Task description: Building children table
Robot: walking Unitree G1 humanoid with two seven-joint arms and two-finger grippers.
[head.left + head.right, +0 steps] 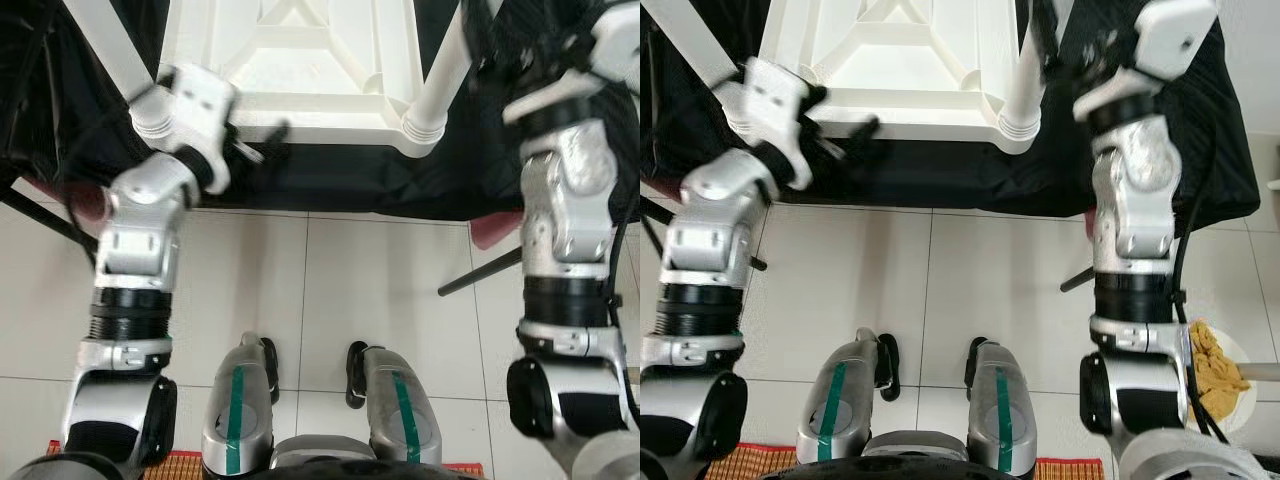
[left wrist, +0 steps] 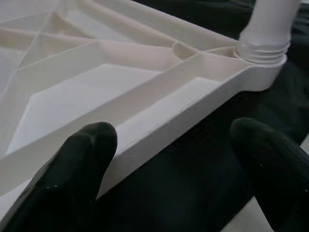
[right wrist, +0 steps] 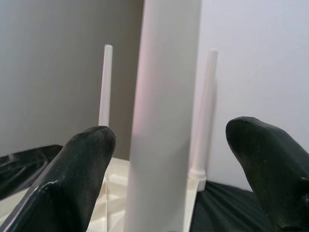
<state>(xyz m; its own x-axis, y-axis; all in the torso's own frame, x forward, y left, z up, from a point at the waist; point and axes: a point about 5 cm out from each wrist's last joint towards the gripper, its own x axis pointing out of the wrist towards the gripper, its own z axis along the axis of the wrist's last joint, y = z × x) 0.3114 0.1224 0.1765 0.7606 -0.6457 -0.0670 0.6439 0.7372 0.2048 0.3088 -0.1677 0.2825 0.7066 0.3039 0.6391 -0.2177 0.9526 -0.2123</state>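
Between the spread fingers of the open right claw (image 3: 169,159) rises a white leg (image 3: 164,116) of the upturned children table (image 1: 300,70), so closing squarely probably suits, while the left claw (image 2: 169,145) gapes beside its rim.

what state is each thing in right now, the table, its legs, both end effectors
white plastic ribbed tabletop: upside down on the black cloth, ribbed underside facing up
near-right white cylindrical table leg: seated in its corner socket, standing up
near-left white table leg: standing at its corner
left end effector: open, at the tabletop's near edge, not gripping
right end effector: open, fingers either side of the near-right leg, not closed on it
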